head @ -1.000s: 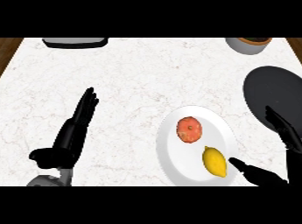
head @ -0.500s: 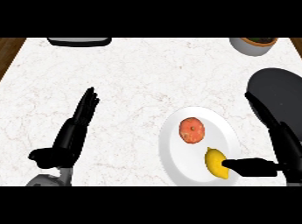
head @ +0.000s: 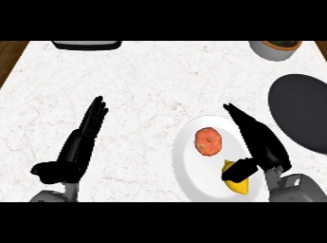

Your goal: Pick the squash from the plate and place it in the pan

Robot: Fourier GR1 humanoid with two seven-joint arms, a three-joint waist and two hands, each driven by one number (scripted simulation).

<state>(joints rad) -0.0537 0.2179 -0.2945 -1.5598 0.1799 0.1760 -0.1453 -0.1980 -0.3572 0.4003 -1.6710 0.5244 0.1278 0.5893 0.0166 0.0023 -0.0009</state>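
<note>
The yellow lemon lies on the near part of the white plate, beside the round orange-red squash. My right hand is over the plate's right half, fingers straight and pointing up-left. Its thumb is over the lemon and hides part of it. The black pan sits to the right of the plate, with nothing in it. My left hand rests open at the lower left, far from the plate.
A grey bowl with something brown inside stands at the back right. A dark tray-like object sits at the back edge. Wooden floor shows beyond the counter's left and right edges.
My right hand has moved left from the pan's side to over the plate, and its thumb is now over the lemon. The left hand has stayed still.
</note>
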